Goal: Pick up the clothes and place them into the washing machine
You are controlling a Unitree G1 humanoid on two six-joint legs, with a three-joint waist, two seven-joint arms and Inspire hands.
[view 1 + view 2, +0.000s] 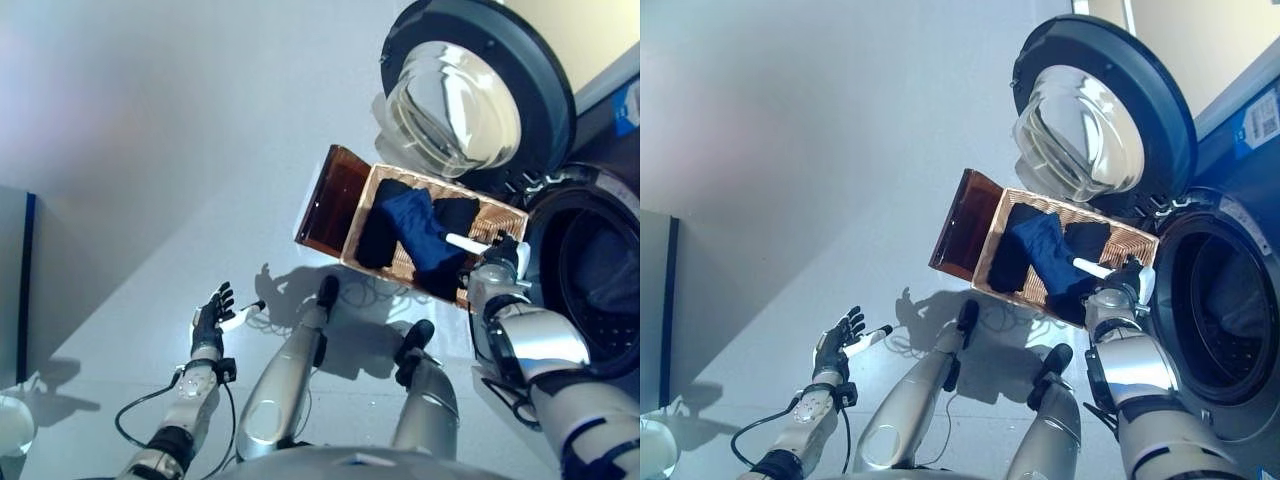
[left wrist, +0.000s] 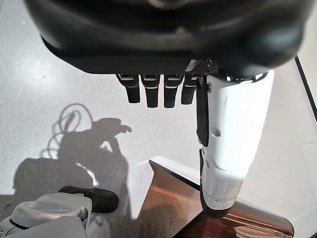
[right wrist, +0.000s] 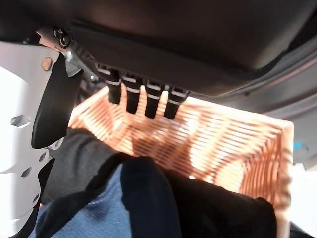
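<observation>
1. Beside the open front-loading washing machine (image 1: 590, 290) stands a rectangular orange-brown wicker basket (image 1: 500, 215) on a glossy brown stand; it holds the clothes, a blue garment (image 1: 415, 225) lying across black garments (image 1: 380, 235).
2. Above the basket's near edge hovers the right hand (image 1: 497, 252), fingers (image 3: 143, 101) straight and spread from the white-covered thumb, clamped on nothing; the right wrist view shows the clothes just under it, apparently untouched.
3. Well apart from the basket, low on the robot's left over bare grey floor, hangs the left hand (image 1: 212, 318), fingers relaxed and empty.
4. Step in hand, as judged: the reach for the first garment. The next move calls for lowering the right hand into the pile, curling the fingers round cloth, then carrying it to the dark drum opening (image 1: 1215, 310) just beside.
5. Hard to make out: the drum's interior is dark, though a pale shape shows inside; how many black garments there are cannot be told. The round glass door (image 1: 470, 100) stands swung open above the basket.
</observation>
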